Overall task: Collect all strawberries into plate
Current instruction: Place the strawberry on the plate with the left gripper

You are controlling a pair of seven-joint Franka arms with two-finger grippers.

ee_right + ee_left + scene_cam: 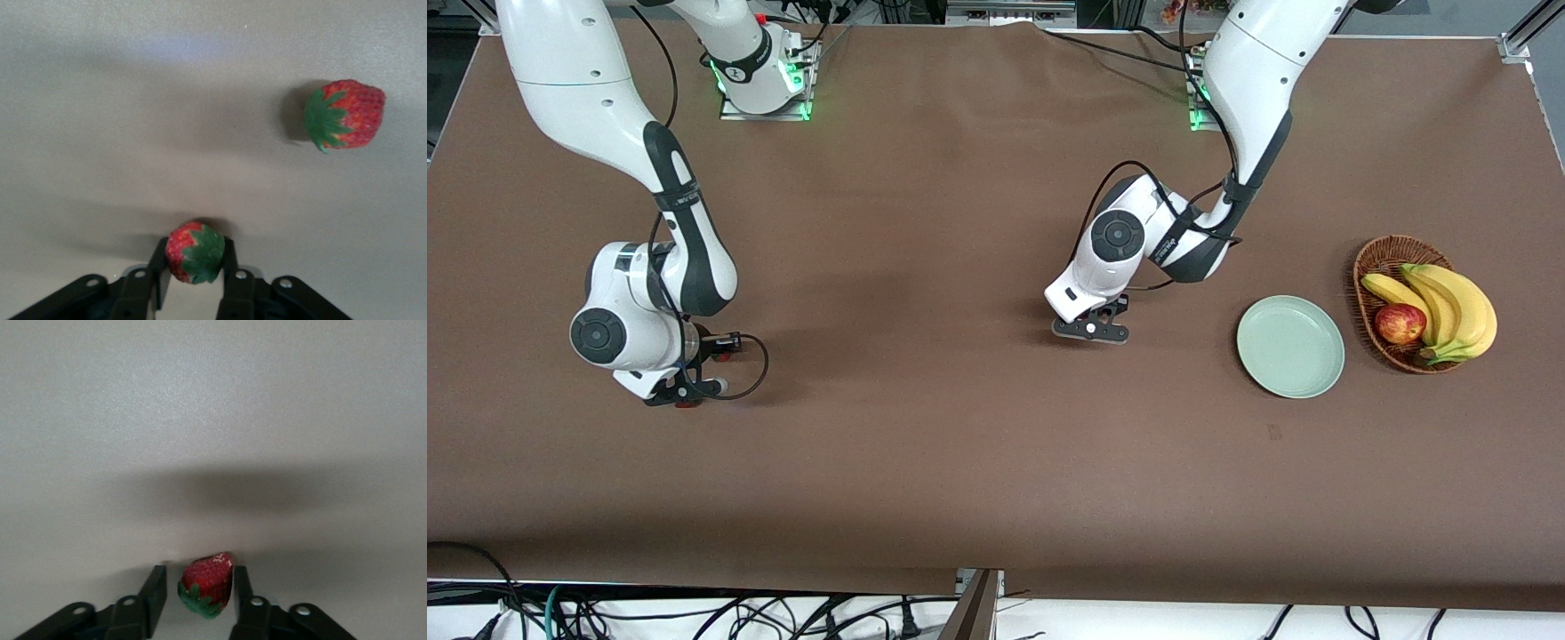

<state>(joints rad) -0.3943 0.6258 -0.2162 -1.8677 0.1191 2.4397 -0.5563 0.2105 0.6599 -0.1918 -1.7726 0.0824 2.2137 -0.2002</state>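
right end effector (193, 267) low at the surface (925, 427), closing on a strawberry (195, 253); risk: second berry (345, 114) lies loose just ahead, could be knocked on lift | left end effector (197, 593) narrowed round its berry (208, 583), one pad apart; risk: slip | plate (1290, 347) bare, well off both

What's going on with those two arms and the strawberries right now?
Right gripper closing on a strawberry; second strawberry loose beside it. Left gripper around a third strawberry. Plate empty, path clear.
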